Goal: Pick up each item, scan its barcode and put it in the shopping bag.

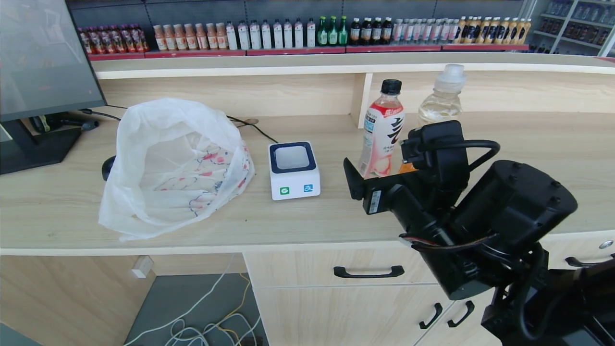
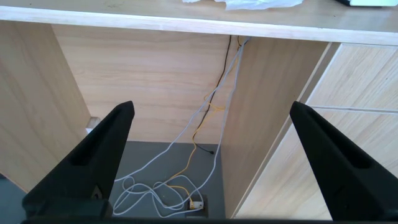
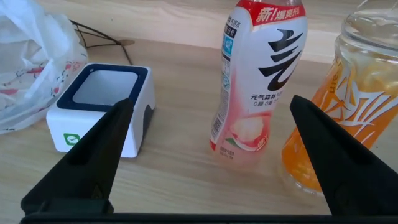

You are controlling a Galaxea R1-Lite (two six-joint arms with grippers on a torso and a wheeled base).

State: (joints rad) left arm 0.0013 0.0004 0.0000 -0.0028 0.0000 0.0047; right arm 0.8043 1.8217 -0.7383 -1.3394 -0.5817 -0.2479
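A pink peach-drink bottle [image 1: 383, 130] [image 3: 261, 81] with a black cap stands upright on the wooden counter [image 1: 312, 216]. Close beside it, on the right, is a clear bottle with orange drink [image 1: 442, 102] [image 3: 348, 118]. My right gripper [image 1: 377, 168] [image 3: 211, 102] hangs open just in front of the pink bottle, not touching it. The white scanner box [image 1: 293, 169] [image 3: 102, 115] sits mid-counter. Left of it lies the white shopping bag [image 1: 173, 163] [image 3: 31, 68], mouth open. My left gripper [image 2: 211, 106] is open and empty, low beside the counter front.
A monitor [image 1: 45, 57] stands at the counter's far left with cables behind the bag. A raised back ledge and divider [image 1: 361, 98] bound the counter. Drawers with black handles [image 1: 369, 273] sit below. Loose cables [image 2: 168, 186] lie on the floor under the counter.
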